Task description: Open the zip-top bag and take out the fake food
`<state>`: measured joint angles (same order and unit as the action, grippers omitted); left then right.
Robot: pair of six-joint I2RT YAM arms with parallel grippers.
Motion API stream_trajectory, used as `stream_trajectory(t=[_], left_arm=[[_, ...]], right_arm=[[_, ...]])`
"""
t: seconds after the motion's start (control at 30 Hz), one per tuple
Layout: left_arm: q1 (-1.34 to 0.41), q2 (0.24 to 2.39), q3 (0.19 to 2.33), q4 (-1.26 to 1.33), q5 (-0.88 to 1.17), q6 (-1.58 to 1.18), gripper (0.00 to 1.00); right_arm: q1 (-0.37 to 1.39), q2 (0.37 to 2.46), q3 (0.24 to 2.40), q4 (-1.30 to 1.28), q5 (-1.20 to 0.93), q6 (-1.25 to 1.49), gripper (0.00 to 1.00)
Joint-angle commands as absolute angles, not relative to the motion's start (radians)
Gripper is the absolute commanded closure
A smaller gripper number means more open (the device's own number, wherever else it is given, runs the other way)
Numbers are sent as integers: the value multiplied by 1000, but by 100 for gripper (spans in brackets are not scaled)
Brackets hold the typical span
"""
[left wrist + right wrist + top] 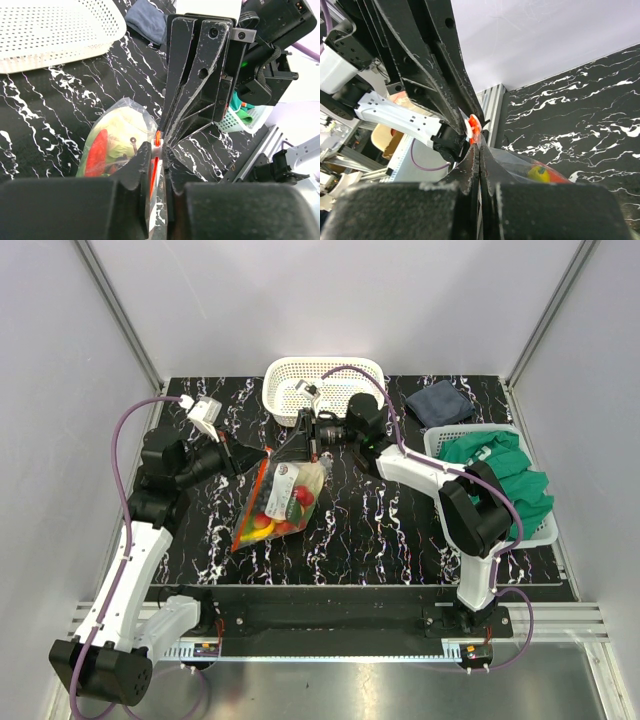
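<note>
The zip-top bag (280, 502) hangs over the black marbled table, held up by its top edge. Fake food (277, 508) fills it: red, yellow and green pieces. My left gripper (262, 453) comes from the left and is shut on the red-orange zip slider (158, 145). My right gripper (285, 451) comes from the right and is shut on the bag's top edge just beside the slider (474, 127). In the left wrist view my gripper (159, 150) pinches the slider, with the bag (120, 135) to its left. In the right wrist view my gripper (480, 145) clamps clear plastic (530, 162) above a yellow piece (539, 173).
A white lattice basket (322, 375) stands at the back middle, just behind the two grippers. A second white basket (445, 440) at the right holds green cloth (500, 470). A dark blue-grey cloth (440, 402) lies at the back right.
</note>
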<state>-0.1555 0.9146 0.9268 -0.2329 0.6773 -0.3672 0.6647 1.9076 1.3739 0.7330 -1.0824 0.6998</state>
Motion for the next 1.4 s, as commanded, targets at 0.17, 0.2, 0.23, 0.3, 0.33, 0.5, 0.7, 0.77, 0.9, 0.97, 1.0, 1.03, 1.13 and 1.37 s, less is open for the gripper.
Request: stream_trajectory(t=[0.17, 0.2, 0.23, 0.3, 0.33, 0.5, 0.7, 0.77, 0.9, 0.97, 1.0, 1.03, 1.13, 1.37], left_arm=[[-158, 910, 914, -187, 687, -341, 100], [-158, 910, 914, -193, 687, -338, 100], [-158, 908, 910, -196, 690, -337, 100], [-158, 905, 904, -198, 690, -337, 100], [-158, 900, 899, -201, 690, -336, 100], [-158, 893, 887, -209, 722, -348, 100], [-158, 862, 862, -265, 732, -353, 100], [-158, 839, 842, -294, 729, -351, 100], [-158, 802, 810, -357, 701, -362, 100], [-158, 796, 801, -411, 683, -364, 100], [-158, 792, 796, -426, 675, -364, 100], [-158, 788, 796, -442, 667, -364, 100], [-158, 785, 785, -485, 658, -367, 100], [-158, 753, 767, -561, 657, -400, 100]], right_arm=[[673, 1850, 1355, 940, -1033, 824, 100], [672, 1848, 1353, 939, -1020, 830, 100], [673, 1845, 1353, 933, -1005, 836, 100], [672, 1844, 1350, 930, -968, 859, 100], [670, 1842, 1344, 928, -954, 867, 100], [661, 1827, 1322, 893, -867, 877, 100], [618, 1810, 1259, 931, -790, 936, 100], [601, 1796, 1236, 940, -767, 940, 100], [566, 1772, 1190, 959, -732, 948, 100], [539, 1760, 1166, 956, -716, 946, 100], [529, 1759, 1161, 957, -716, 945, 100], [522, 1758, 1154, 960, -716, 946, 100], [494, 1755, 1137, 965, -712, 948, 100], [439, 1753, 1101, 979, -698, 931, 100]])
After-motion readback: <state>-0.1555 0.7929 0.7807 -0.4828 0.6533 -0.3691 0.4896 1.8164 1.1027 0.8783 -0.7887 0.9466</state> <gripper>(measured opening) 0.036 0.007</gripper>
